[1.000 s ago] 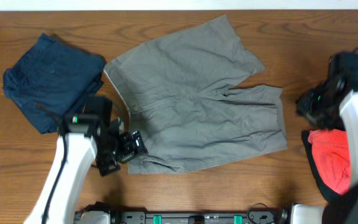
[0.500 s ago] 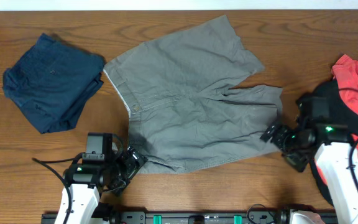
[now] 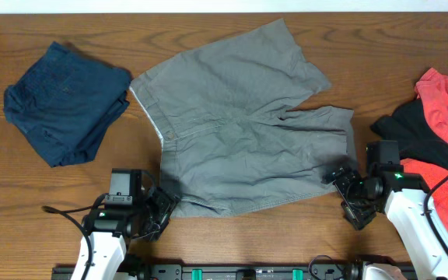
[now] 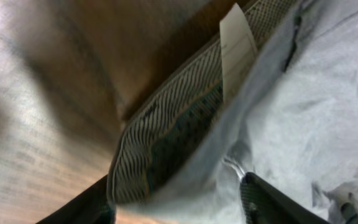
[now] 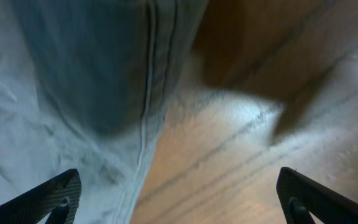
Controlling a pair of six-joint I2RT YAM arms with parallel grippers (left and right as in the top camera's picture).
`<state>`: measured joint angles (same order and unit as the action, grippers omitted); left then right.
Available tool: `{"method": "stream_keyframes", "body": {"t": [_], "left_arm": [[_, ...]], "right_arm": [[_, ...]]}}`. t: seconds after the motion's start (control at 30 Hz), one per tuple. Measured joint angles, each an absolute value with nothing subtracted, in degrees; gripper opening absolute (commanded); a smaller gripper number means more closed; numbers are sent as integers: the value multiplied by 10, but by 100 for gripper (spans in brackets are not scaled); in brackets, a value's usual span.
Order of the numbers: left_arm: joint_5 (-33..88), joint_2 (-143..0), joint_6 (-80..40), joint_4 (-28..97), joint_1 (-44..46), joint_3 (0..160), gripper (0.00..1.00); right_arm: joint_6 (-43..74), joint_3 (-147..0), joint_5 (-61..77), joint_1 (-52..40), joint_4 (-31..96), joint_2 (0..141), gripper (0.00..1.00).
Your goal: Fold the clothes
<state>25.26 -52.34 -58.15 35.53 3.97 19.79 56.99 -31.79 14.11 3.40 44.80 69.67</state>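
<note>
Grey shorts point(image 3: 239, 132) flat mid-table point(image 3: 411, 47), long axis left-right: waistband left, legs right. Left gripper point(image 3: 166, 208) at waistband's near corner, jaws wide, striped lining between them. Right gripper point(image 3: 344, 194) gaping wide over near leg hem.

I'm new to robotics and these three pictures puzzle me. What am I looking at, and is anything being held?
Two robot arms work at a wooden table. The overhead picture looks straight down: the left arm and right arm reach toward grey shorts spread flat. A navy garment lies at left; a red garment and a black garment at right. The other two pictures come from cameras on each wrist, close to the shorts; the dark tips at the bottom are left fingers and right fingers. Both pairs are open, holding nothing.
</note>
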Motion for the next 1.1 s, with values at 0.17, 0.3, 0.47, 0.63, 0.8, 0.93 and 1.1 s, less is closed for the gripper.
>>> {"method": "stream_keyframes", "body": {"t": [0.17, 0.3, 0.47, 0.63, 0.8, 0.93, 1.1], "left_arm": [[252, -523, -593, 331, 40, 172, 36], [251, -524, -598, 320, 40, 171, 20], [238, -525, -600, 314, 40, 171, 6], [234, -534, -598, 314, 40, 171, 6], [232, -536, -591, 320, 40, 171, 6], [232, -536, -584, 322, 40, 171, 6], [245, -536, -556, 321, 40, 171, 6]], "right_arm": [[601, -292, 131, 34, 421, 697, 89], [627, -273, 122, 34, 406, 696, 86], [648, -265, 120, 34, 376, 684, 80], [658, -256, 112, 34, 310, 686, 36], [658, -251, 109, 34, 301, 689, 1], [659, -250, 107, 34, 332, 689, 1], [639, -251, 108, 34, 357, 688, 1]]}}
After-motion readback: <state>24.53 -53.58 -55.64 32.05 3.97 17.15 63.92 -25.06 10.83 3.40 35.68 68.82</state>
